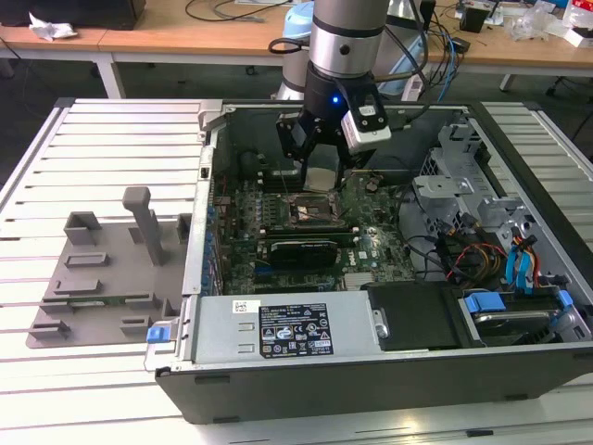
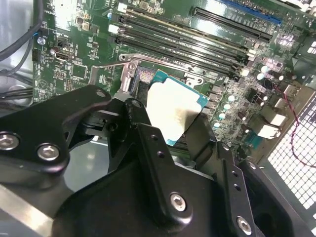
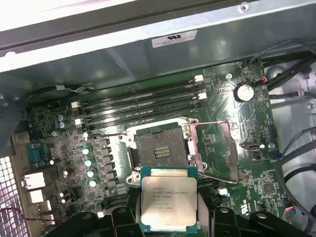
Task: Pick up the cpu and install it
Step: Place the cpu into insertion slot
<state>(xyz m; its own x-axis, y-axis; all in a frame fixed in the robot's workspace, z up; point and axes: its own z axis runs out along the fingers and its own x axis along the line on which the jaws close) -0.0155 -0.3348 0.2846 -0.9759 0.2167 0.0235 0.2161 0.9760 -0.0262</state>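
The cpu [image 1: 321, 178], a flat square chip with a silvery top, hangs inside the open computer case, and my gripper [image 1: 321, 163] is shut on it. In both wrist views the cpu [image 2: 173, 106] [image 3: 169, 202] sits between the black fingers [image 2: 140, 131], held by two opposite edges. The open socket [image 3: 159, 150] lies just beyond and below the chip, its metal load frame [image 3: 213, 148] swung aside. In the exterior view the socket [image 1: 310, 211] is on the green motherboard directly under the gripper. The chip is apart from the socket.
Memory slots [image 3: 140, 103] run beside the socket. The case holds a black card [image 1: 301, 250], a power supply [image 1: 278, 329], drive cages and cables [image 1: 482, 241] at the exterior view's right. A grey plastic tray [image 1: 102, 278] lies on the slatted table at the exterior view's left.
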